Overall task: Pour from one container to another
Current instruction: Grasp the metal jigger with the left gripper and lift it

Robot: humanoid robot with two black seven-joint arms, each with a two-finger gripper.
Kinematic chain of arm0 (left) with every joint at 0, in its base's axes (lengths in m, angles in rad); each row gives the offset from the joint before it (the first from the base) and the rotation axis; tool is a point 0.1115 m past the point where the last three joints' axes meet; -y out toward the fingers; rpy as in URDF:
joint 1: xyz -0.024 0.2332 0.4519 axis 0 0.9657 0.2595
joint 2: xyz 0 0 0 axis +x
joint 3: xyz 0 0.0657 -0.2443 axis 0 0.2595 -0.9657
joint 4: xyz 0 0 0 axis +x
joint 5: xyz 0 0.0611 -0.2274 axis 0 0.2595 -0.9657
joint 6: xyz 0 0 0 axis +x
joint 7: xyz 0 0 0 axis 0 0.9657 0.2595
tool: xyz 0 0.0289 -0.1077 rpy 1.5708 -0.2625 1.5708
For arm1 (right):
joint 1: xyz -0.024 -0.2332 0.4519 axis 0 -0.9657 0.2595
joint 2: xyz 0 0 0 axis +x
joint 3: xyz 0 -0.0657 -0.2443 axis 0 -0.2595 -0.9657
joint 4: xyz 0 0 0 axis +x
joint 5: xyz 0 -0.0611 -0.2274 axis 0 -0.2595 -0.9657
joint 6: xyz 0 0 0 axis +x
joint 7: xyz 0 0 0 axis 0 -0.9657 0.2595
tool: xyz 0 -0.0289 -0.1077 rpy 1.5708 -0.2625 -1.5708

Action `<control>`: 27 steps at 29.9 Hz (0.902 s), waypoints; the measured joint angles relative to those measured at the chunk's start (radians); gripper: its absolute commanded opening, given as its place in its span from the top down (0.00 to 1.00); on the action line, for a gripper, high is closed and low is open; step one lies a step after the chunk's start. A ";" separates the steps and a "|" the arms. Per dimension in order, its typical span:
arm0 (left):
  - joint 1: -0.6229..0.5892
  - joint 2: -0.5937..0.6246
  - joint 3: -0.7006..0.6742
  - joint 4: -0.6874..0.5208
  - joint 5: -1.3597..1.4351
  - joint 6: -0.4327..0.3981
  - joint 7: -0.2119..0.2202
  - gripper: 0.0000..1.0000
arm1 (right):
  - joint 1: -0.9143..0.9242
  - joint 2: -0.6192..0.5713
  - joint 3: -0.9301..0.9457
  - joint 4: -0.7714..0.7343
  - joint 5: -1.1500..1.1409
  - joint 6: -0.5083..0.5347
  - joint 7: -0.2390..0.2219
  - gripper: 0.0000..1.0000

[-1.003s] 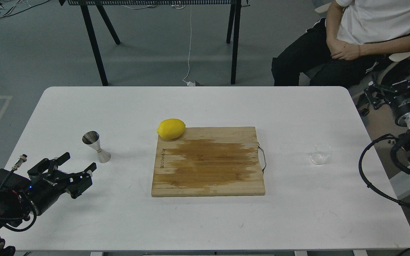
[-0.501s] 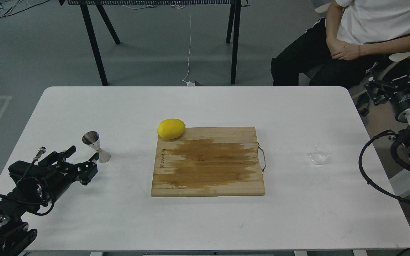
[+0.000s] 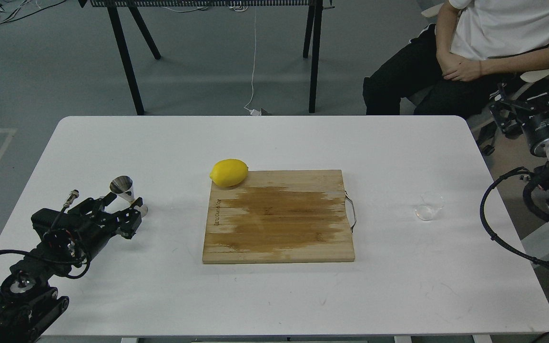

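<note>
The shiny steel jigger stands upright at the left of the white table. My left gripper is open right at the jigger's lower cone, one finger on each side, and hides part of its base. Whether the fingers touch it, I cannot tell. The small clear glass cup stands alone at the table's right side, with nothing near it. My right gripper hangs beyond the table's right edge, far from the cup. It is dark against a dark background, so its fingers are hard to tell apart.
A wooden cutting board lies in the middle of the table, with a yellow lemon at its far left corner. A seated person is behind the table's far right corner. Black frame legs stand on the floor beyond.
My left gripper has moved forward and to the right, from short of the jigger to around its lower part. The right gripper has risen a little. Cup, lemon and board have not moved.
</note>
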 measured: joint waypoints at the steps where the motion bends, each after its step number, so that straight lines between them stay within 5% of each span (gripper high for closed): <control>1: -0.005 -0.002 0.012 0.001 0.000 0.000 0.001 0.53 | 0.000 -0.001 0.000 0.000 0.000 0.000 0.000 0.00; 15: -0.031 -0.005 0.048 0.038 -0.010 0.003 0.000 0.90 | -0.009 -0.023 -0.004 0.000 0.000 0.000 -0.001 0.00; 27: -0.063 -0.006 0.036 0.020 -0.028 0.017 0.000 0.93 | -0.012 -0.027 -0.004 0.000 0.000 0.000 -0.002 0.00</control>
